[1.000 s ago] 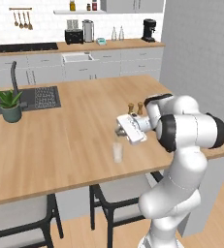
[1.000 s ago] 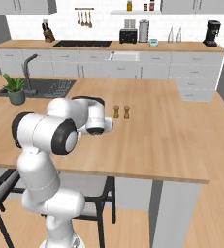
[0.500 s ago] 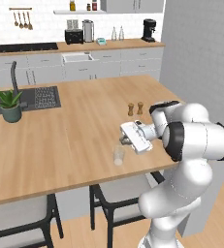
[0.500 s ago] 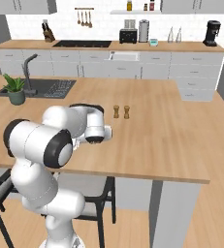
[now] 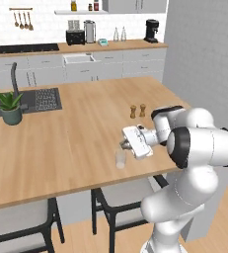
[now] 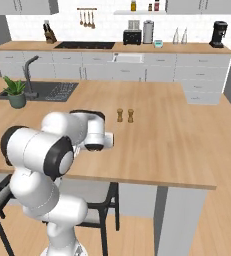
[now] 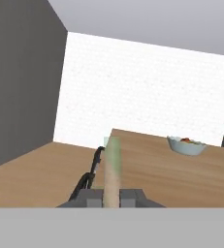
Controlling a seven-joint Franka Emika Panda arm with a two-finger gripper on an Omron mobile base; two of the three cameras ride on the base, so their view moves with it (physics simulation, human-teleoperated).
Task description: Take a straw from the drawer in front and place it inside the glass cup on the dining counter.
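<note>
The thin tan straw (image 7: 112, 180) stands between the two dark fingertips in the hand view, and my gripper (image 7: 112, 196) is shut on it. Its far end looks pale green. In the left base view my gripper (image 5: 122, 145) points left, level with the counter top. It hangs just above the small clear glass cup (image 5: 120, 159). The cup stands upright on the dining counter (image 5: 61, 143) near its front edge. The drawer is out of view. In the right base view my own arm covers the cup and the fingers.
Two small shakers (image 5: 137, 110) stand on the counter behind the hand. A potted plant (image 5: 10, 106) and a sink sit at the counter's left. Dark-legged stools (image 5: 120, 197) stand under the front edge. The hand view shows a bowl (image 7: 186, 144) on a wood top.
The hand has come down and toward the counter's front edge, ending just over the cup. The arm's elbow has swung outward and lower. The cup has shifted slightly toward the front edge; the shakers have not moved.
</note>
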